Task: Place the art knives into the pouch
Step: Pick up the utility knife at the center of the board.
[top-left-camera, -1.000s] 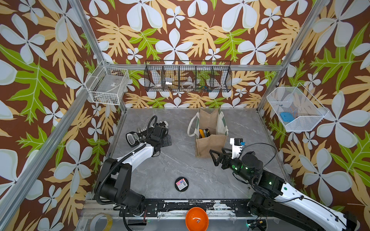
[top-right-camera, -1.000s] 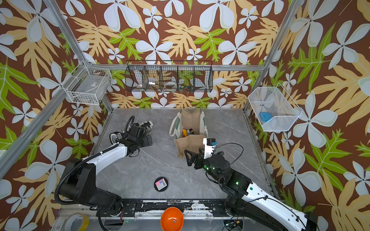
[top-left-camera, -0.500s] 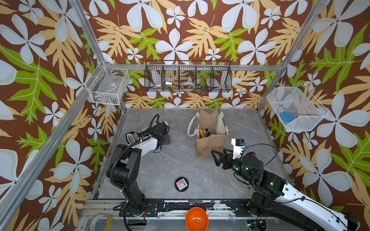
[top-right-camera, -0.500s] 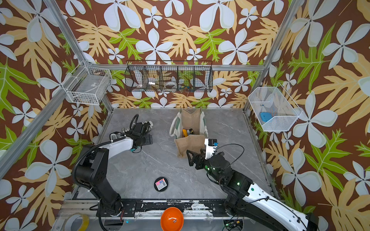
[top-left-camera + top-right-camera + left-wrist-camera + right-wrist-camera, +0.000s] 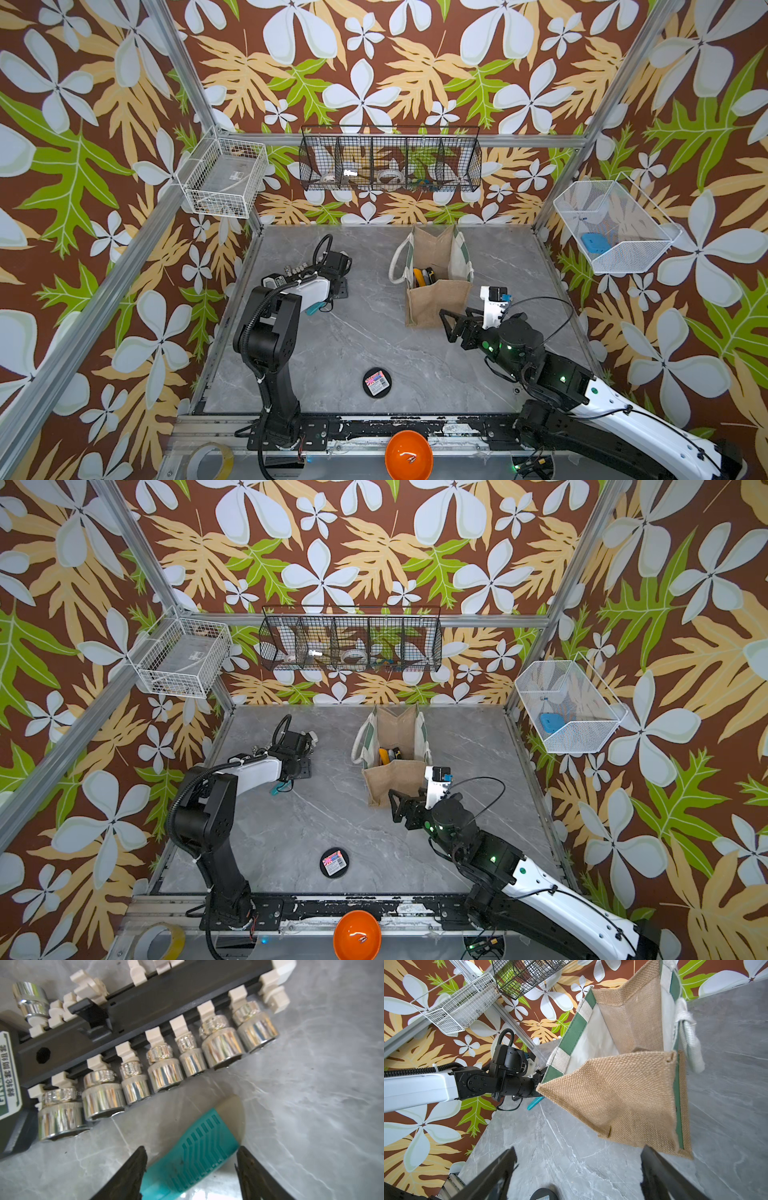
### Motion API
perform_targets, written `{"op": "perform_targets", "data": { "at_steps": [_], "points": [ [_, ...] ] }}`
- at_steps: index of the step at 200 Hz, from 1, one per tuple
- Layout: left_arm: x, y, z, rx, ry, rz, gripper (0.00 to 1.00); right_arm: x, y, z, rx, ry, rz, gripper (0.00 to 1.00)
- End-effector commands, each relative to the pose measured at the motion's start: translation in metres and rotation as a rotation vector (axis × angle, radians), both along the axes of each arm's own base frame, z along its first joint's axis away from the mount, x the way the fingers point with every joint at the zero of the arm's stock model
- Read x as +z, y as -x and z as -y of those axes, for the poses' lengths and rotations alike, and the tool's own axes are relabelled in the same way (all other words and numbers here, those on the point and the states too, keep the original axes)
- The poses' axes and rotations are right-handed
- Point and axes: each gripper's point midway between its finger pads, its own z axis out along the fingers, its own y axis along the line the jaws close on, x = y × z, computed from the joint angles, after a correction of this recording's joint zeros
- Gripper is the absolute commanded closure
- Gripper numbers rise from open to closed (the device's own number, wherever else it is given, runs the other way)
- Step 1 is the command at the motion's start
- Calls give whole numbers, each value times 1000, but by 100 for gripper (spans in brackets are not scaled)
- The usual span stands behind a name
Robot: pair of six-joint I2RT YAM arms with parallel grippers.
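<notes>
At the far left of the bench (image 5: 374, 340) lies a socket rail (image 5: 145, 1012), its chrome sockets in a row. Just beside it is the knife (image 5: 207, 1136), flat on the bench, a teal ribbed handle with a cream end pointing toward the sockets.

The left tool (image 5: 191, 1149) is low over it with its fingers spread, one on each side of the handle. The handle's long axis runs slantwise between them, so they would close on it at an angle. A gap shows on one side, so I judge it not yet pinched. In a top view only the teal tip (image 5: 280, 788) pokes out from under the left wrist.

Further right, well apart from the knife, the pouch (image 5: 432, 299) stands upright with its mouth open to the top (something yellow and black is already inside).

Rightmost, the right tool (image 5: 444, 325) is near the pouch's near face, fingers spread and holding nothing.

The left arm is plainly the nearer one. Once the knife is gripped, the carry runs rightward to the pouch mouth, and it would need lifting over the rim.
</notes>
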Motion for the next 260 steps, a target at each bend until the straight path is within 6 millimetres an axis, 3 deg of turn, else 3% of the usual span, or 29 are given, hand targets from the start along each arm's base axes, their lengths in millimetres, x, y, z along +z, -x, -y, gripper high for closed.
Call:
{"op": "perform_targets", "data": {
  "at_steps": [1, 22, 43, 143, 215, 260],
  "points": [
    [-5, 1, -1, -16, 9, -29, 32, 2, -3, 3, -22, 16, 10, 7],
    [-11, 0, 2, -30, 53, -45, 35, 0, -4, 4, -29, 26, 10, 7],
    [-14, 0, 9, -60, 84, -55, 45, 2, -5, 4, -33, 35, 13, 7],
    [-29, 13, 24, -71, 190, -102, 65, -1, -10, -1, -32, 68, 11, 7],
    [-30, 25, 26, -55, 226, -107, 70, 0, -12, -2, -35, 70, 15, 7],
    [-17, 27, 30, -60, 259, -80, 73, 3, -14, -5, -29, 69, 15, 7]
  ]
}}
